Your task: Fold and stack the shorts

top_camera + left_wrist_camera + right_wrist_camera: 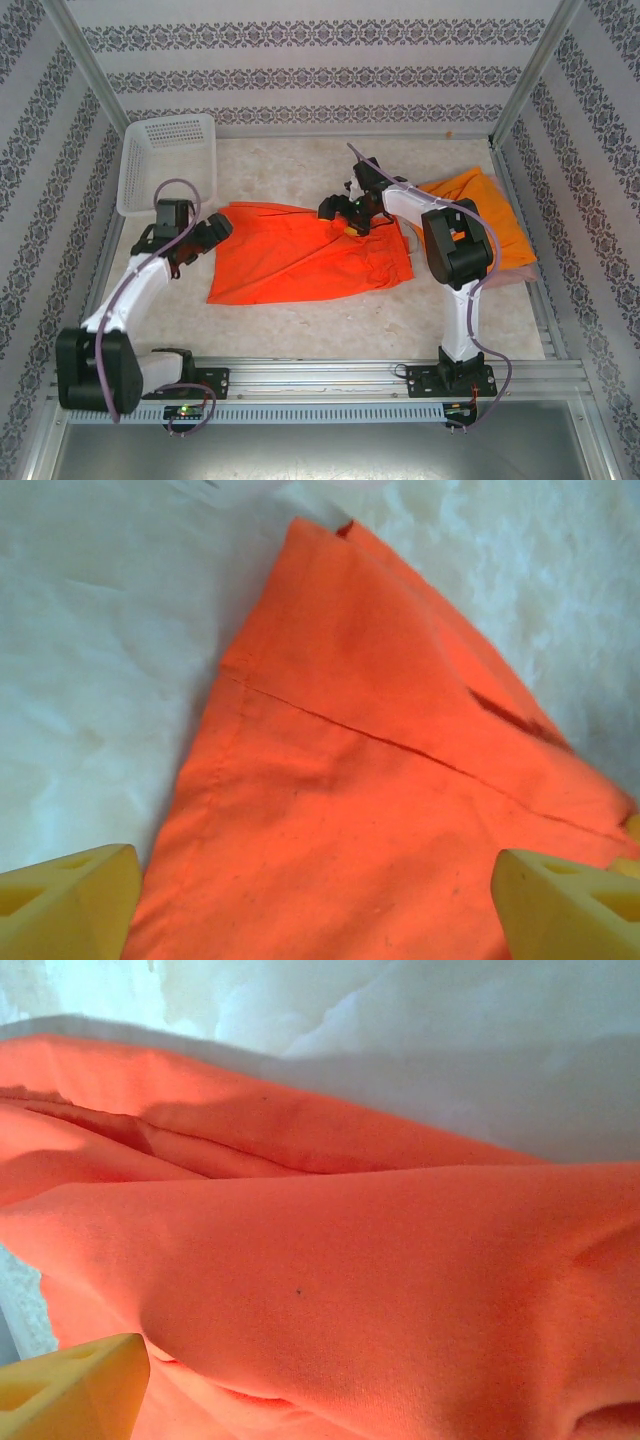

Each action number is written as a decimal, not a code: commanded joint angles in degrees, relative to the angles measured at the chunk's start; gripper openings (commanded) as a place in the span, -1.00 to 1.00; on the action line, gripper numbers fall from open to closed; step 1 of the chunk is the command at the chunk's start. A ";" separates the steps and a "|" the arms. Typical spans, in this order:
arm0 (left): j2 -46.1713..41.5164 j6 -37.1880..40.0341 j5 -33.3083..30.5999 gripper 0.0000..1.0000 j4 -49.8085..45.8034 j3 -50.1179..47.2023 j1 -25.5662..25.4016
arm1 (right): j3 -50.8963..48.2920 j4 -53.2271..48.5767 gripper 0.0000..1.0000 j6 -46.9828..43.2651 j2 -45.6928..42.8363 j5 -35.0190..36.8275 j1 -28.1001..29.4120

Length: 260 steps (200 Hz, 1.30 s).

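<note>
A bright orange pair of shorts lies spread flat on the middle of the table. My left gripper hovers over its left edge. In the left wrist view the yellow fingers stand wide apart above the orange cloth, holding nothing. My right gripper is at the top edge of the same pair, near its right end. One yellow finger shows at the side, with bulging orange cloth close in front. A second orange pair lies at the right, with a pale pink edge beneath it.
A white perforated basket stands at the back left corner. Patterned walls and metal posts close in the table on three sides. Bare table surface lies behind the spread shorts and in front of them.
</note>
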 commanded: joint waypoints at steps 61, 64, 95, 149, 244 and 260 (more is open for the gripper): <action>14.05 6.22 1.32 0.45 5.53 2.62 1.05 | -0.94 0.25 0.80 -0.06 -1.07 -0.79 -0.54; 14.29 6.27 1.25 0.44 5.72 2.70 1.09 | -0.95 0.24 0.79 -0.06 -1.08 -0.84 -0.54; 17.85 6.72 0.37 0.37 7.53 3.72 1.61 | -1.34 0.49 0.79 0.19 -1.25 -1.21 -0.54; 22.60 5.07 4.21 0.12 12.84 4.13 2.60 | -2.34 0.50 0.79 -0.06 -1.99 -1.50 -0.62; 21.75 3.98 6.79 -0.76 12.94 6.48 4.16 | -3.91 0.47 0.79 -0.41 -2.40 -1.50 -0.88; 21.55 4.18 6.92 -0.94 12.42 7.36 4.64 | -4.45 0.44 0.79 -0.50 -2.48 -1.37 -1.05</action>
